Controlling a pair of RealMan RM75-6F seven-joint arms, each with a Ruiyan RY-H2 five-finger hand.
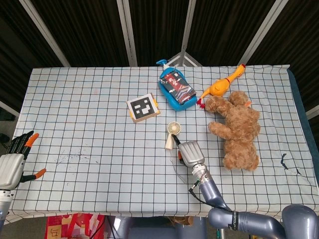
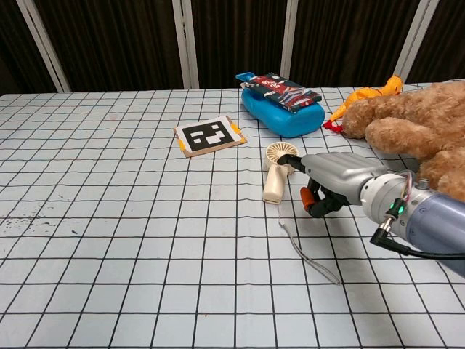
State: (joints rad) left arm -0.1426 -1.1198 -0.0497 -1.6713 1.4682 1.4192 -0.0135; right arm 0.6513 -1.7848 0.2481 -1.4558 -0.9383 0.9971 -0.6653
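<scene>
A small cream handheld fan point(image 1: 172, 134) point(image 2: 277, 171) lies on the checked tablecloth point(image 1: 89, 114) with its cord point(image 2: 309, 254) trailing toward the front. My right hand point(image 1: 190, 154) point(image 2: 330, 180) hovers just right of the fan's handle, fingers apart, one fingertip reaching the fan's head; it holds nothing. At the table's left front corner my left hand point(image 1: 14, 158) stays spread and empty, seen only in the head view.
A brown teddy bear point(image 1: 237, 127) point(image 2: 414, 120) lies right of my right hand. Behind it are a rubber chicken point(image 1: 223, 85) and a blue bottle point(image 1: 174, 89) point(image 2: 282, 109) with a packet on it. A marker card point(image 1: 143, 108) point(image 2: 209, 135) lies left of the fan.
</scene>
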